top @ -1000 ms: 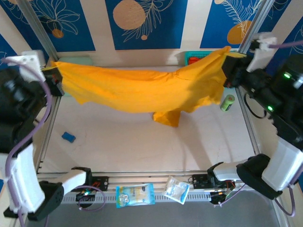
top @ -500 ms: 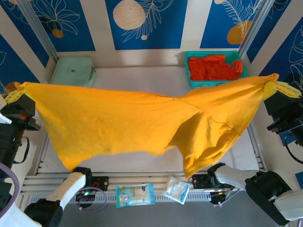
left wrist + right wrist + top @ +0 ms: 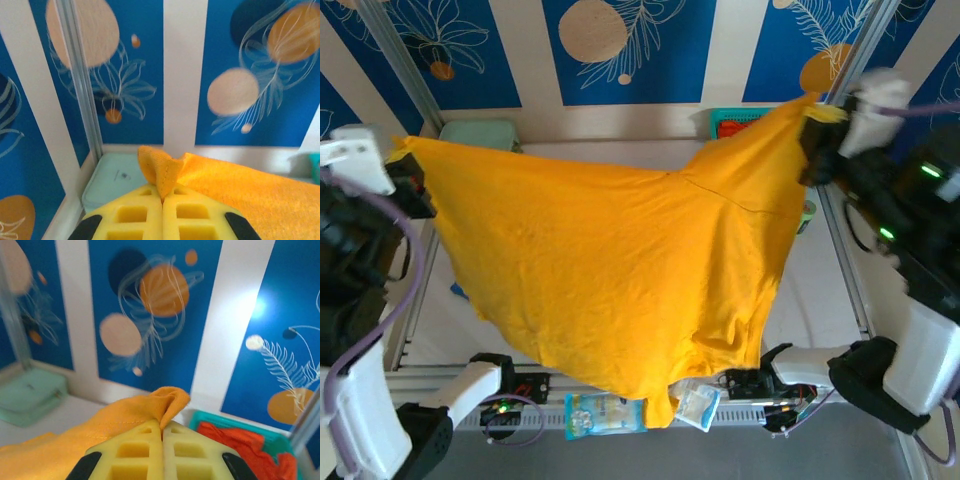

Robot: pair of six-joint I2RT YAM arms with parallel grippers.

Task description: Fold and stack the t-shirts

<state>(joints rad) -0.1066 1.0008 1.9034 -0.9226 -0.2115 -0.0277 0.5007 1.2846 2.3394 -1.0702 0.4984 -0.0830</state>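
Observation:
The mustard-yellow t-shirt [image 3: 620, 270] hangs spread in the air between both arms and covers most of the table in the top view. My left gripper [image 3: 408, 150] is shut on its left corner, and the pinched cloth [image 3: 162, 172] sticks up from between the yellow fingers [image 3: 135, 215]. My right gripper [image 3: 817, 115] is shut on the opposite corner [image 3: 167, 402], high at the back right. The shirt's lower edge [image 3: 660, 400] reaches down past the table's near rail. Red-orange t-shirts [image 3: 240, 442] lie in the teal basket [image 3: 225, 417] below the right gripper.
A pale green lidded box [image 3: 480, 132] stands at the back left, below the left gripper [image 3: 162, 192]. A green cylinder [image 3: 807, 215] peeks out by the right rail. Two plastic packets [image 3: 605, 412] lie on the near rail. Frame posts [image 3: 395, 60] rise at both back corners.
Both arms swung toward the near side and back to the far corners, still gripping. The shirt went from a bunched band to a wide sheet billowing toward the near edge.

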